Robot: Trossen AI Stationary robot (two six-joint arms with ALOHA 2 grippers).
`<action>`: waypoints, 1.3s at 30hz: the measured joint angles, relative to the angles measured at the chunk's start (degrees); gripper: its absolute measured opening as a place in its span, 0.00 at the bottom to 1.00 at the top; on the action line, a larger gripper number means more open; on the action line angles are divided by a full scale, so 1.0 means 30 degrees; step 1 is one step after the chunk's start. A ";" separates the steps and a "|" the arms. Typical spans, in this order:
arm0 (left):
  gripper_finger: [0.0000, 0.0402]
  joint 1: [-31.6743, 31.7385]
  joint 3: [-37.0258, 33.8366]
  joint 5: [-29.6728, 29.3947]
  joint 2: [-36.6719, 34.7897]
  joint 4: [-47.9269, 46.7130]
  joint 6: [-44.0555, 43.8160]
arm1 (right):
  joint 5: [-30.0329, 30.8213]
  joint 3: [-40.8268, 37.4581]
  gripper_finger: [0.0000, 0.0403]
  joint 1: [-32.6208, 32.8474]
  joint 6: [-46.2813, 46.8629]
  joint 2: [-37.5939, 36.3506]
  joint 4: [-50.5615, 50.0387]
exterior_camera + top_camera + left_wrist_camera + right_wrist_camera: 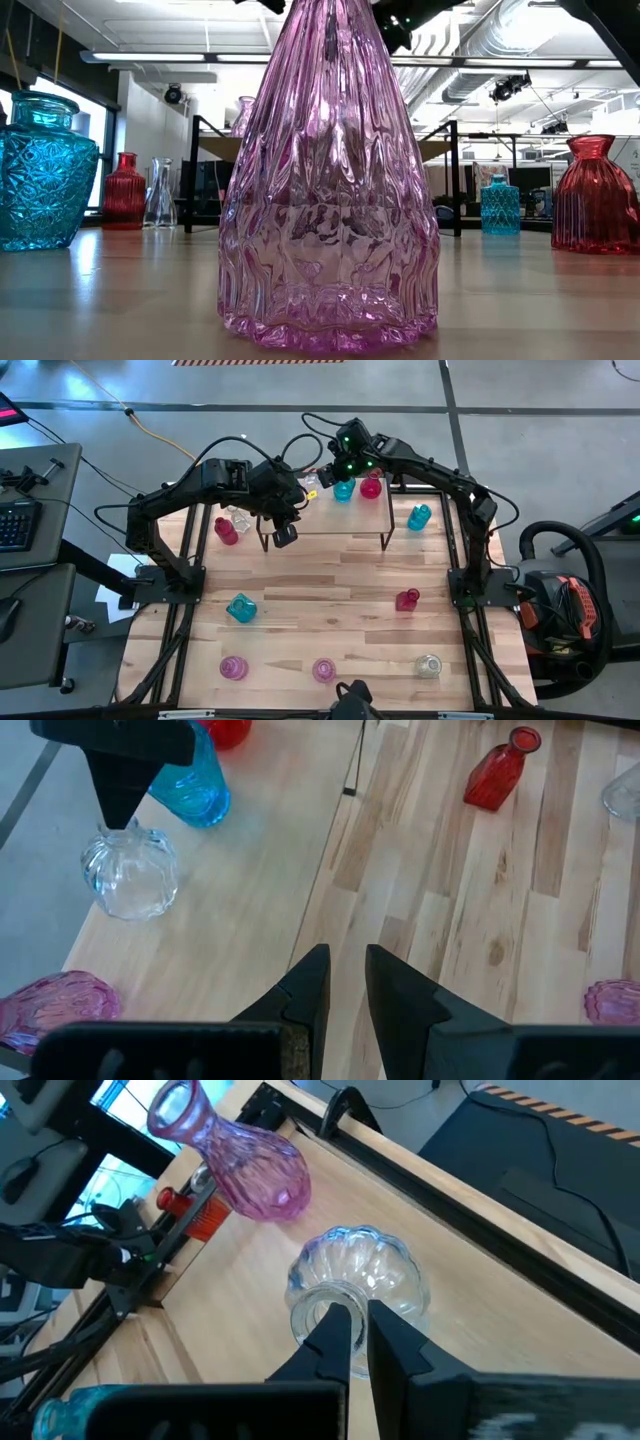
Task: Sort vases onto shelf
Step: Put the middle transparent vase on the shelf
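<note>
The shelf (330, 520) is a light-wood board on black legs at the table's far middle. Along its far edge stand a pink vase (50, 1010), a clear vase (130, 875), a teal vase (343, 490) and a red vase (371, 487). My right gripper (358, 1342) reaches over the shelf's far edge and is shut on the clear vase (355, 1275). My left gripper (347, 982) hovers above the shelf's near left edge (285, 536), fingers nearly together, holding nothing. In the high view my left arm hides the pink vase. My right gripper pinches the clear vase at its mouth rim (312, 1318) between the two fingers, coming from above and pointing down. The fingertips (117, 808) cover the exact spot. The vase stands upright with its base on the shelf board.
Loose vases stand on the slatted table: red (226, 530) and clear (240, 518) left of the shelf, teal (419, 517) to its right, red (407, 599), teal (241, 608), two pink (233, 667) (323, 670) and clear (428, 665) near the front. One pink vase (330, 190) fills the low view.
</note>
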 joint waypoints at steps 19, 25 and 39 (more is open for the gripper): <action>0.14 0.0007 0.0000 -0.0004 0.0000 0.0001 -0.0004 | -0.0248 0.0071 0.00 0.0007 0.0174 0.0558 0.0634; 0.14 0.0007 -0.0006 -0.0001 0.0000 0.0001 -0.0006 | -0.0233 0.0058 0.00 0.0007 0.0328 0.0566 0.0660; 0.14 0.0005 0.0000 -0.0005 0.0000 -0.0004 -0.0002 | -0.0022 0.0029 0.03 0.0013 0.0832 0.0600 0.1043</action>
